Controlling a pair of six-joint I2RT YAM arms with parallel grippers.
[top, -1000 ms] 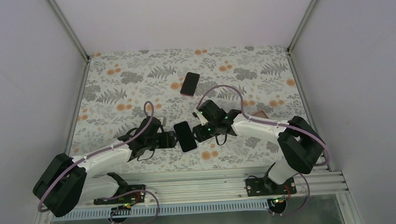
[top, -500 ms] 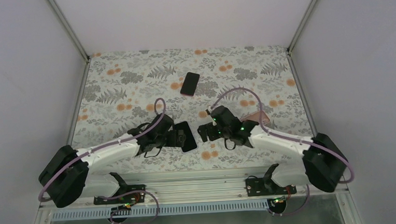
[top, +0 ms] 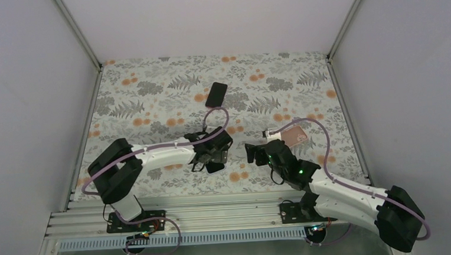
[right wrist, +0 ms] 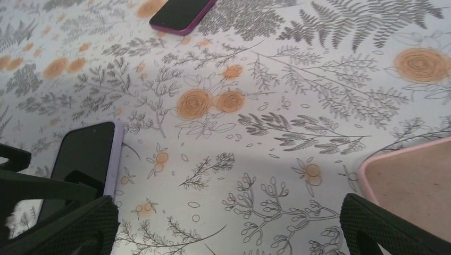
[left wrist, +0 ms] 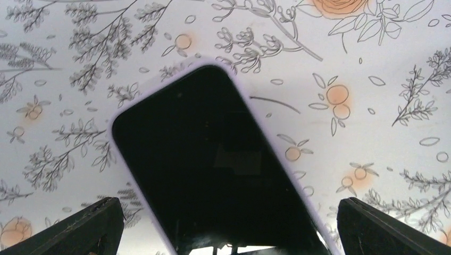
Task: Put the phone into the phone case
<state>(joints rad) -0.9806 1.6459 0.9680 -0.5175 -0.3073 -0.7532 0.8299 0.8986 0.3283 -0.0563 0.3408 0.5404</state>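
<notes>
A phone with a black screen sits in a lilac phone case (left wrist: 213, 170) and lies flat on the flowered table cover. In the top view it shows partly under my left gripper (top: 216, 166). My left gripper (left wrist: 228, 234) hovers over the phone's far part, open, its fingers (left wrist: 90, 228) wide on either side and not touching the case. My right gripper (right wrist: 226, 228) is open and empty over bare cover, to the right of the phone (right wrist: 85, 154). In the top view the right gripper (top: 254, 151) stands apart from the left gripper (top: 213, 156).
A second dark phone with a purple rim (top: 216, 95) lies further back at the middle. A pink case (top: 296, 136) lies just right of my right gripper, also seen as the pink case (right wrist: 415, 186) in the right wrist view. Walls close in three sides.
The cased phone lay between both grippers a second ago. Both have opened wider; the phone now lies on the table. The right arm drew back rightward, and the left arm swung over the phone.
</notes>
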